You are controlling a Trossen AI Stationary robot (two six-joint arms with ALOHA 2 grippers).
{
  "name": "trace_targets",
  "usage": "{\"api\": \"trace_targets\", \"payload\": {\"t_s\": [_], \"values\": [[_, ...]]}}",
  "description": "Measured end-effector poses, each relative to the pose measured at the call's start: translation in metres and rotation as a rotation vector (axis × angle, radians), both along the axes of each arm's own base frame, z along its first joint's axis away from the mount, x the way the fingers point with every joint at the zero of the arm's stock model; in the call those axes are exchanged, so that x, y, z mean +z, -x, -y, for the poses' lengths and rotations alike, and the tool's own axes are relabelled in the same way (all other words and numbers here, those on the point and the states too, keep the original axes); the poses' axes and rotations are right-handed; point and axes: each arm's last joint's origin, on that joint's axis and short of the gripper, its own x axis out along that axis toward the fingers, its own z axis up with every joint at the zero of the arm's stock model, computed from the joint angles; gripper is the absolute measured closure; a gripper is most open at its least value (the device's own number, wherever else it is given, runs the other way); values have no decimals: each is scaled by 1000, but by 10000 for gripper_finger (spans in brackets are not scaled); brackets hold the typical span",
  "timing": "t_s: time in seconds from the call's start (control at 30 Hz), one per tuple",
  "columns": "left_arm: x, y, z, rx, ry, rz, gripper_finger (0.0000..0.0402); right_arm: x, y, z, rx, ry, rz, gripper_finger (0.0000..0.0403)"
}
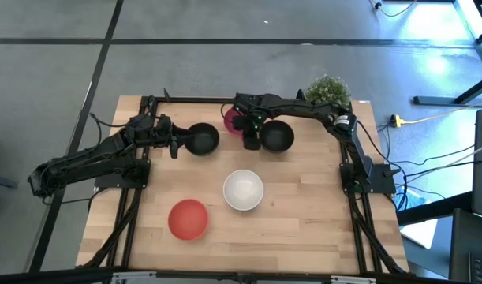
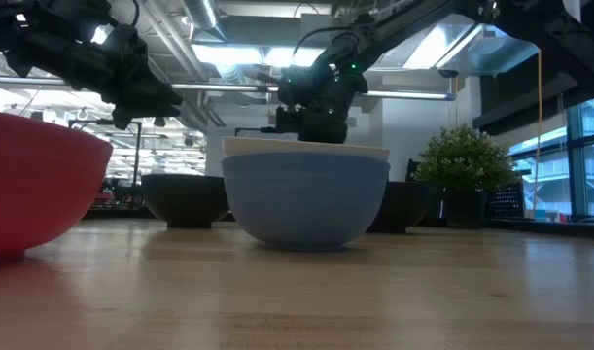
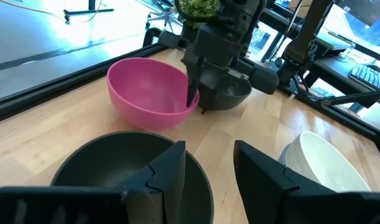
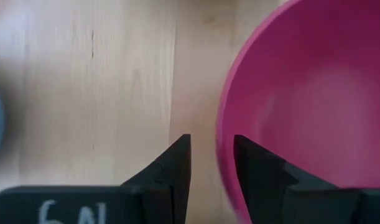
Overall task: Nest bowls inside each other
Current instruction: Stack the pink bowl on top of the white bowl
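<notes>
A magenta-pink bowl (image 1: 232, 118) and a black bowl (image 1: 278, 137) sit at the far middle of the table. A second black bowl (image 1: 202, 140) sits to their left. A white bowl (image 1: 243, 190) rests inside a blue bowl (image 2: 306, 199) at the centre. A red bowl (image 1: 188, 218) sits near the front. My right gripper (image 4: 211, 168) is open, pointing down, with one finger on each side of the pink bowl's rim (image 4: 224, 146). My left gripper (image 3: 208, 168) is open above the near rim of the left black bowl (image 3: 109, 168), clear of it in the low view (image 2: 131, 92). My right gripper comes from above with one finger inside the pink bowl and one outside, astride the rim (image 4: 222, 162). Bare wood shows between the outer finger (image 4: 177, 168) and the rim. I cannot tell whether the inner finger touches. The bowl sits on the table (image 3: 149, 93).
A small green potted plant (image 1: 329, 88) stands at the far right corner. The dark frame rails (image 1: 130, 213) run along both sides of the table. Bare wood lies to the right of the white bowl and along the front edge.
</notes>
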Motion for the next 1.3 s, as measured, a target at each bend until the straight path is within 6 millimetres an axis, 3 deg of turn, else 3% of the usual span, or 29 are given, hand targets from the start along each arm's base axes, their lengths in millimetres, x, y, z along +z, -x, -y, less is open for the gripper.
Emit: {"api": "trace_targets", "payload": {"t_s": [0.23, 0.53, 0.97, 1.3], "values": [[0, 0, 0, 0, 0, 0, 271, 1, -2, 3, -10, 31, 19, 295], [0, 0, 0, 0, 0, 0, 271, 2, -3, 3, -10, 42, 28, 390], [0, 0, -1, 27, -7, -4, 271, 14, -1, -5, -27, 26, -38, 394], [0, 0, -1, 33, -8, -5, 271, 58, -18, -37, 43, 73, 7, 394]]}}
